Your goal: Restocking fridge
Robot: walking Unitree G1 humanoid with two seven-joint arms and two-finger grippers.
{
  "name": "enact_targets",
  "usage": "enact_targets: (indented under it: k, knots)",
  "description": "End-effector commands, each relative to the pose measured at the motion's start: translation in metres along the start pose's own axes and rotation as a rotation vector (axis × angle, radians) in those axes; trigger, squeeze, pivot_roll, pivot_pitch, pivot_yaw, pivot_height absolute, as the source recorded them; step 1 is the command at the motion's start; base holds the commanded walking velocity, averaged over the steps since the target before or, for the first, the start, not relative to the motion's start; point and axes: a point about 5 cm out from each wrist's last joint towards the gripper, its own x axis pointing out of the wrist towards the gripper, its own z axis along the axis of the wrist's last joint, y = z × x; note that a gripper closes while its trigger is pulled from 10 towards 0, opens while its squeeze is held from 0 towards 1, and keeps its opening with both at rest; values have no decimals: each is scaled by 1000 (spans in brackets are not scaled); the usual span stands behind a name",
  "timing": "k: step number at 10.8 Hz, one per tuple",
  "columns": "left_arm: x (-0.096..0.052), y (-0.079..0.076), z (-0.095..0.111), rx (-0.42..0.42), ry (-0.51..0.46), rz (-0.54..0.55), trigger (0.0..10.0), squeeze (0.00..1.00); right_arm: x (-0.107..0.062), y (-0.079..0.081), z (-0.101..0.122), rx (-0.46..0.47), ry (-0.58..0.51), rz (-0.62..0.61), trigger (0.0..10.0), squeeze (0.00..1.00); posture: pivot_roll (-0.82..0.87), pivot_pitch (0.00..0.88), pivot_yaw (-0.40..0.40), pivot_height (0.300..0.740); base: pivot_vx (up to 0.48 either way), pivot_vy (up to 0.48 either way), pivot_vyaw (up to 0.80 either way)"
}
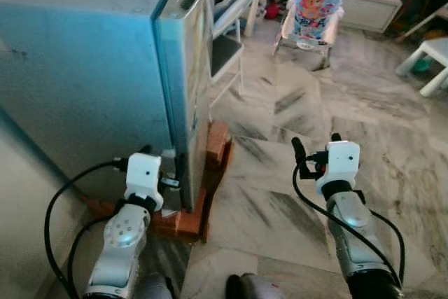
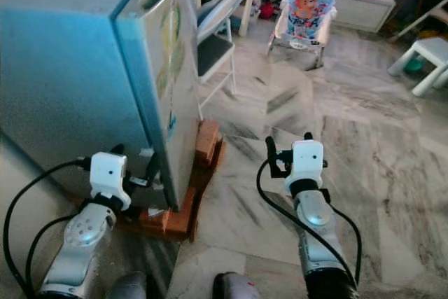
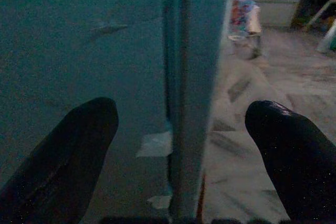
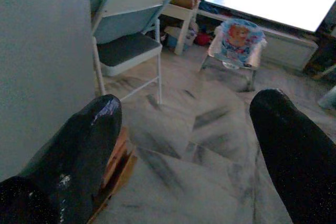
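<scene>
**Closed fridge, both grippers empty, living-room floor**

Left gripper (image 1: 163,155): two black fingers spread apart, pinching nothing, held low against the front corner of the fridge; in the left wrist view one finger (image 3: 68,156) lies before the fridge's side wall, the other before the floor, with the door edge between them.

Tall pale blue-grey metal fridge (image 1: 91,68): door shut, long handle near the top edge, stickers on the door face. It stands on a base of red-orange bricks (image 1: 210,173) that shows at its front corner.

Grey metal folding chair (image 2: 213,26): just beside the fridge door, seat facing the open floor.

Grey-veined marble tile floor (image 1: 280,124): bare between the fridge and the right arm.

Right gripper (image 1: 316,146): black fingers spread wide, holding nothing, above the floor, well apart from the fridge.

Colourful printed baby bouncer seat (image 1: 311,12): farther back, before a low white unit.

White plastic stool (image 1: 430,61): far right.
</scene>
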Motion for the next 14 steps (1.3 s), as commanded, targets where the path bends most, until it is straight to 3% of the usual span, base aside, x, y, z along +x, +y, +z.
enact_targets:
  k: [1,7,14]
  knots:
    - [-1,-1,2,5,0,-3,10000,0,1,-4,1,-4,-5,-10,10000,0,112,79,-73,740,0,-322,0]
    - [0,-1,1,14,4,-7,10000,0,1,-1,0,7,0,7,10000,0,114,83,-71,740,0,-360,0]
    - [3,12,0,34,16,91,10000,0,-2,-3,-2,-3,6,3,10000,0,109,89,-72,740,0,-40,0]
